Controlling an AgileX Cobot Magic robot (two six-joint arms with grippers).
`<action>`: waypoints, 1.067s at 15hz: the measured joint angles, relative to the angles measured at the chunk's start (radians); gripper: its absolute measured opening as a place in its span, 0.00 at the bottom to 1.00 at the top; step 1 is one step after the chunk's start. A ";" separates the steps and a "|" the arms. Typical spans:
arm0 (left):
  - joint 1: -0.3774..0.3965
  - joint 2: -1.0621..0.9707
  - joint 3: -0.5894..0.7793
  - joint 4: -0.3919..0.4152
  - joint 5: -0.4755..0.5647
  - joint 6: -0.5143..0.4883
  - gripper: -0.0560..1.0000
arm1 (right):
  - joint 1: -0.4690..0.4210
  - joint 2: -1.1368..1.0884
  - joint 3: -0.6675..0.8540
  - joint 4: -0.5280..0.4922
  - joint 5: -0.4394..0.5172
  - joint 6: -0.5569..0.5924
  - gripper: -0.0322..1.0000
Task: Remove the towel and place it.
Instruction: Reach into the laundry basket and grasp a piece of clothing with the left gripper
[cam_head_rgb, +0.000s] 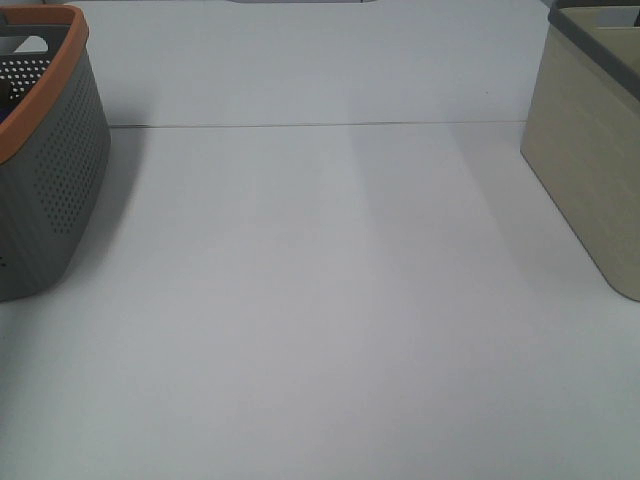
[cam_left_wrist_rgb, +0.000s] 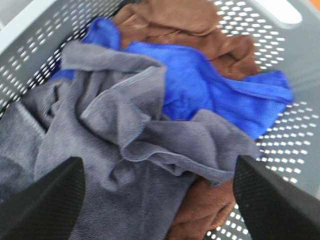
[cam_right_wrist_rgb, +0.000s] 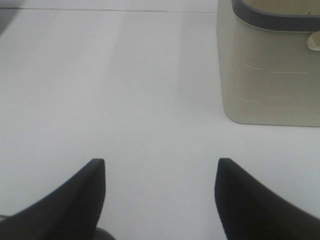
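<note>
Now, left hand (cam_left_wrist_rgb: 157, 165) apart over the grey towel (cam_left_wrist_rgb: 115, 150) in the basket (cam_left_wrist_rgb: 295, 165), right hand (cam_right_wrist_rgb: 160, 162) apart above the table (cam_right_wrist_rgb: 125, 75).

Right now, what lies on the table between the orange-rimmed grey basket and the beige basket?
Nothing. In the exterior high view, only bare white table stretches from the grey basket to the beige basket.

White matte worktop (cam_head_rgb: 320, 330), soft even light. Thin dark seam (cam_head_rgb: 320, 125) crosses worktop, ending at beige bin (cam_head_rgb: 590, 170). Grey perforated basket (cam_head_rgb: 50, 170), orange rim, well apart from beige bin, at seam's far end.
</note>
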 joint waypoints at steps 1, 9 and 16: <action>0.013 0.010 0.000 -0.008 0.004 0.000 0.78 | 0.000 0.000 0.000 0.000 0.000 0.000 0.65; 0.048 0.210 -0.151 -0.074 0.100 0.025 0.76 | 0.000 0.000 0.000 -0.001 0.000 0.000 0.65; 0.048 0.293 -0.227 -0.074 0.100 0.036 0.76 | 0.000 0.000 0.000 -0.002 0.000 0.000 0.65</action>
